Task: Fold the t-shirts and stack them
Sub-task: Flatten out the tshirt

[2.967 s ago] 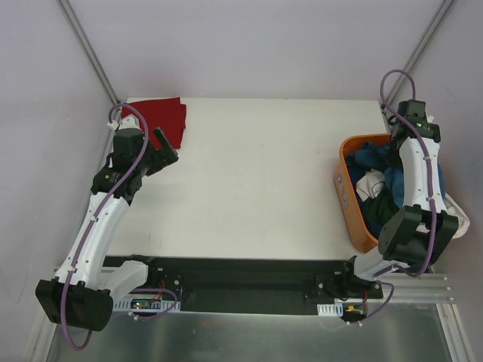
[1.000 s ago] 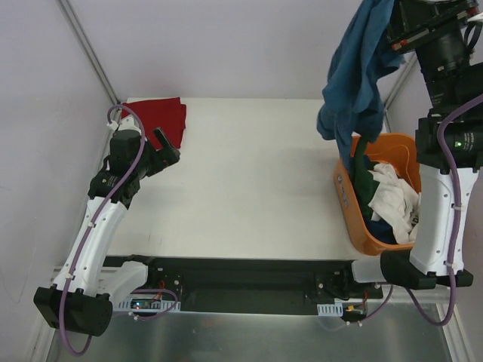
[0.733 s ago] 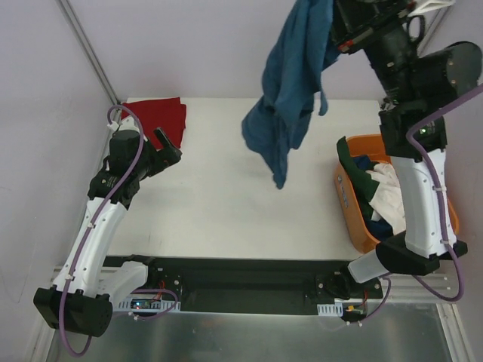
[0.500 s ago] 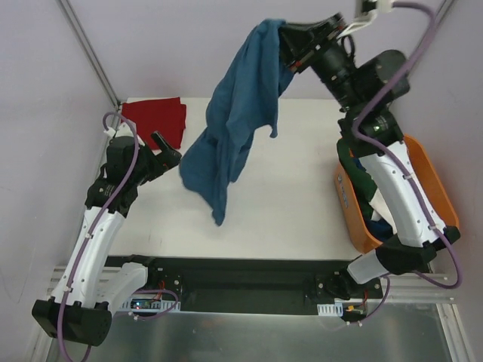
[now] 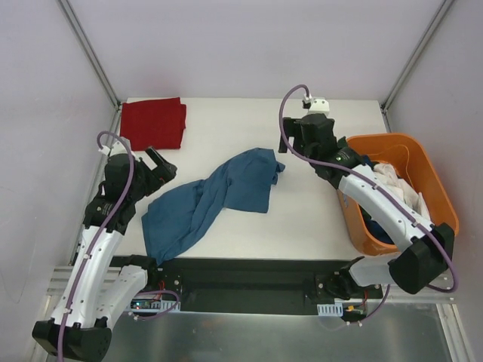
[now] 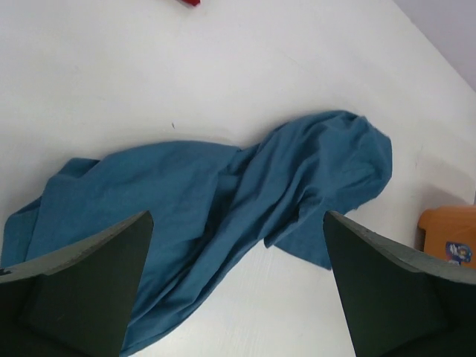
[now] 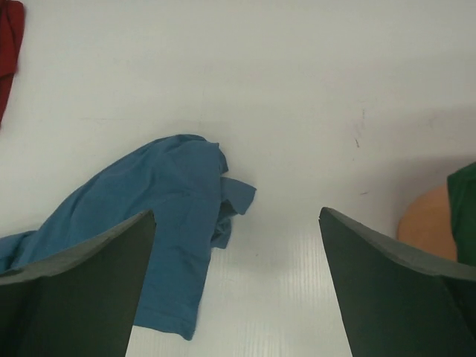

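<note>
A teal-blue t-shirt (image 5: 215, 200) lies crumpled in a long diagonal heap on the white table, also in the left wrist view (image 6: 223, 193) and the right wrist view (image 7: 160, 216). A deep red t-shirt (image 5: 155, 123) lies folded at the far left corner. My right gripper (image 5: 286, 145) hangs open just beyond the blue shirt's right end, holding nothing (image 7: 236, 214). My left gripper (image 5: 160, 163) stands open above the shirt's left part, also with nothing in it (image 6: 236, 217). More t-shirts, white, dark green and blue, fill the orange basket (image 5: 355, 215).
The orange basket stands at the table's right edge, close to my right arm; its rim shows in the right wrist view (image 7: 424, 223) with green cloth (image 7: 465, 201) beside it. Bare white table lies between the red shirt and the blue one.
My right gripper swung the blue t-shirt out of the basket, leftward, then opened and let it drop onto the table. My left arm shifted slightly toward the near edge.
</note>
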Available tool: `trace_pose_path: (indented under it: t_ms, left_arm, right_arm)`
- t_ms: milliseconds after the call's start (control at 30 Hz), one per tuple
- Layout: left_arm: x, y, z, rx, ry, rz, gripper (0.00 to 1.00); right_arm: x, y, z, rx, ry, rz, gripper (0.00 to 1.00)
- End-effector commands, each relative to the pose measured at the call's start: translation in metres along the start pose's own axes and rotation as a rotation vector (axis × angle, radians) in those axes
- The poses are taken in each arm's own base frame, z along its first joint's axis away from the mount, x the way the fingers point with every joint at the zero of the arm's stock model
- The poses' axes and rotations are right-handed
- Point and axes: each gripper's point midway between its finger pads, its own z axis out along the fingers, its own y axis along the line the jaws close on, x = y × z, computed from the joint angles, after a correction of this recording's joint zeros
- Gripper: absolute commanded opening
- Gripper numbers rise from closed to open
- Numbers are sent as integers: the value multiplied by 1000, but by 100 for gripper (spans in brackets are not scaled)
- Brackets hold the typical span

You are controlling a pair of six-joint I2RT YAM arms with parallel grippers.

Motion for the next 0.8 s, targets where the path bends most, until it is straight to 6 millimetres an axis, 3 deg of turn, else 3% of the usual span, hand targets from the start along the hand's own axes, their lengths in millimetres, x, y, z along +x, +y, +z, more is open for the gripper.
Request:
trace_pose_path:
  t_ms: [0, 167, 267, 333, 500, 633, 700, 733, 767]
  left_arm:
    - [46, 6, 11, 28, 196, 22, 99]
    - [119, 44, 25, -73, 435, -62, 99]
    - [152, 60, 28, -136, 556, -117, 99]
    - [167, 68, 31, -182, 620, -136, 99]
    - [181, 61, 48, -172, 708, -117, 99]
    - [182, 54, 84, -174, 730, -82, 99]
    - [172, 42, 104, -169, 722, -54, 99]
    - [181, 47, 117, -204, 763, -37, 99]
    - [168, 27, 134, -160, 744, -13, 99]
  right_arm:
    - [-11, -13, -34, 8, -17, -34, 96]
    - [54, 32, -26, -220, 188, -34, 96]
    - [94, 57, -18, -301, 319, -52, 96]
    - [109, 72, -16, -340, 357, -69, 96]
    - [133, 92, -5, -397, 433, -77, 96]
    - [137, 88, -4, -387, 434, -84, 96]
    - [138, 81, -7, -369, 433, -99, 96]
    - [137, 76, -7, -343, 421, -110, 96]
    - [137, 71, -8, -326, 415, -115, 96]
